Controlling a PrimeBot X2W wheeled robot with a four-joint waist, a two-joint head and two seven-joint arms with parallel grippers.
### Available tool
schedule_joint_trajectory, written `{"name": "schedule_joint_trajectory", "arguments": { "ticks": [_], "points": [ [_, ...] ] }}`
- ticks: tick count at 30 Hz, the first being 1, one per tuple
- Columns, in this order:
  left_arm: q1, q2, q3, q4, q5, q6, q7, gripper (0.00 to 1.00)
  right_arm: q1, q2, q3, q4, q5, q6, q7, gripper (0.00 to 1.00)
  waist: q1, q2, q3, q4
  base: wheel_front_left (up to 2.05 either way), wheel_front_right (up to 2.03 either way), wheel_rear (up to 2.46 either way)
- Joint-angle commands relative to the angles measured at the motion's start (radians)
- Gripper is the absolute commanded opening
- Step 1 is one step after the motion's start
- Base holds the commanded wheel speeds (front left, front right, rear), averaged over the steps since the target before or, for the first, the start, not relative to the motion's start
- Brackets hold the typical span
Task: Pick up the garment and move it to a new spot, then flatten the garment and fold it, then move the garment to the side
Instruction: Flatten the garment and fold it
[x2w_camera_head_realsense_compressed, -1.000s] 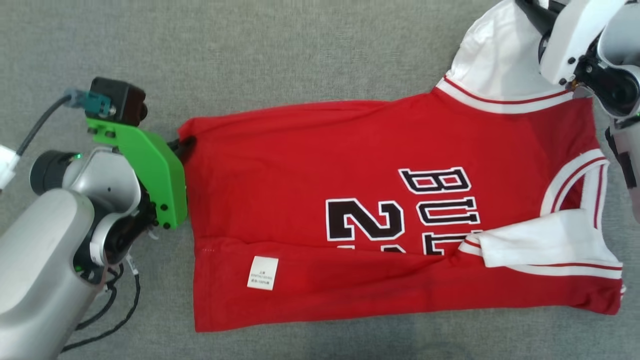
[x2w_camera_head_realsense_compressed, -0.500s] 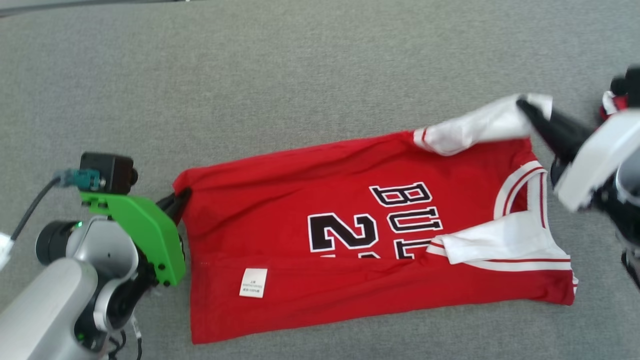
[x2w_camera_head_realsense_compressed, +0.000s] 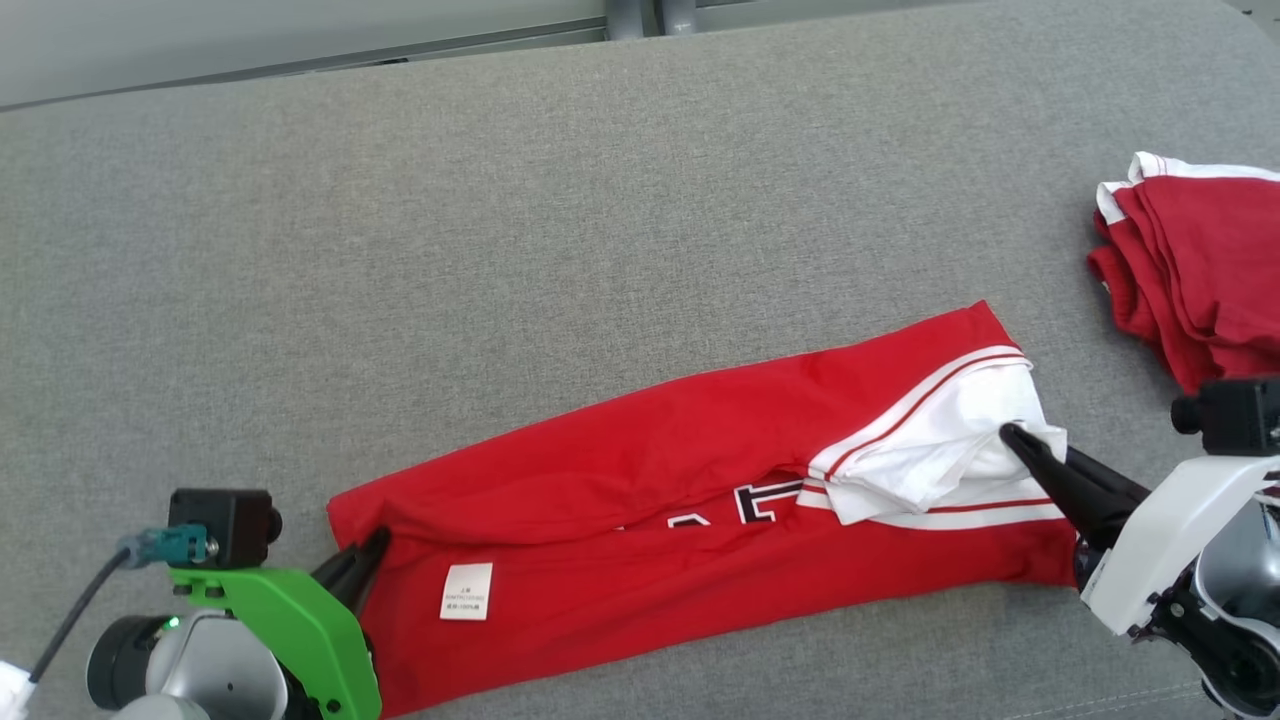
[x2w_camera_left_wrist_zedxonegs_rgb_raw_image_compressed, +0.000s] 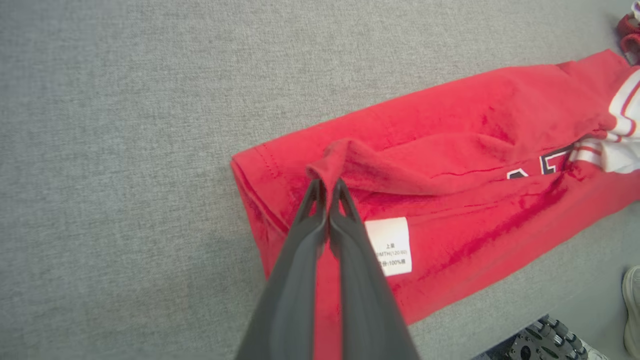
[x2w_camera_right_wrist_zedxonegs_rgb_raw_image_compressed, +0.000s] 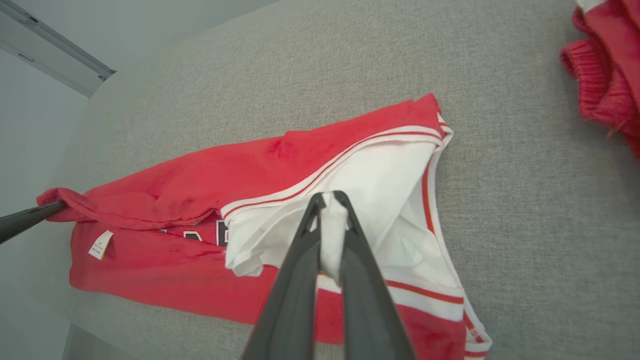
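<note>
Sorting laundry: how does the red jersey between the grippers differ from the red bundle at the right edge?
The red jersey with white trim lies stretched long; the red fabric bundle sits heaped. The left gripper and right gripper pinch the jersey's ends; the bundle is untouched. The jersey shows a white label and black lettering; the bundle shows neither. Both are red with white trim.

Head view was aimed steeply down over the grey surface (x2w_camera_head_realsense_compressed: 500, 250), wrist views were set close along their fingers (x2w_camera_left_wrist_zedxonegs_rgb_raw_image_compressed: 295, 270), red garment (x2w_camera_head_realsense_compressed: 650, 470) was shared by all.
</note>
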Motion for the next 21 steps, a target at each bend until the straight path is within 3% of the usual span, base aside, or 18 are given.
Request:
{"name": "schedule_joint_trajectory", "arguments": {
  "ticks": [1, 7, 8, 9, 10, 11, 17, 21],
  "points": [
    [0.021, 0.002, 0.001, -0.004, -0.003, 0.007, -0.006, 0.0, 0.011, 0.005, -0.001, -0.005, -0.009, 0.0, -0.005, 0.0, 0.0, 0.0112, -0.002, -0.004, 0.0, 0.0, 0.0],
    [0.046, -0.006, -0.002, -0.006, -0.006, 0.019, -0.021, 0.0, 0.005, 0.014, 0.014, 0.044, -0.045, 0.0, -0.018, 0.0, 0.0, 0.0112, 0.005, -0.001, 0.0, 0.0, 0.0],
    [0.048, -0.006, -0.003, -0.001, -0.004, 0.021, -0.019, 0.05, 0.004, 0.018, 0.016, 0.056, -0.047, 0.0, -0.015, 0.18, 0.0, 0.0112, 0.005, 0.0, 0.0, 0.0, 0.0],
    [0.05, -0.008, -0.005, 0.005, 0.001, 0.025, -0.021, 0.29, 0.005, 0.017, 0.024, 0.063, -0.05, 0.0, -0.007, 0.85, 0.0, 0.0112, 0.006, 0.002, 0.0, 0.0, 0.0],
    [0.053, -0.011, -0.006, 0.009, 0.003, 0.028, -0.024, 0.77, 0.004, 0.012, 0.03, 0.064, -0.055, 0.0, -0.003, 1.0, 0.0, 0.0112, 0.005, 0.004, 0.0, 0.0, 0.0],
    [0.058, -0.014, -0.008, 0.01, 0.0, 0.031, -0.024, 1.0, 0.006, 0.009, 0.029, 0.067, -0.058, 0.0, 0.001, 1.0, 0.0, 0.0112, 0.005, 0.005, 0.0, 0.0, 0.0],
    [0.067, 0.025, -0.025, 0.006, 0.102, 0.06, -0.081, 1.0, 0.017, -0.038, -0.023, 0.035, -0.029, 0.0, 0.085, 1.0, 0.0, 0.0112, -0.007, 0.012, 0.0, 0.0, 0.0],
    [0.082, 0.032, -0.028, -0.007, 0.203, 0.119, -0.169, 1.0, -0.01, -0.06, -0.082, 0.014, -0.05, 0.001, 0.152, 1.0, 0.0, 0.0112, -0.014, 0.027, 0.0, 0.0, 0.0]
  ]
}}
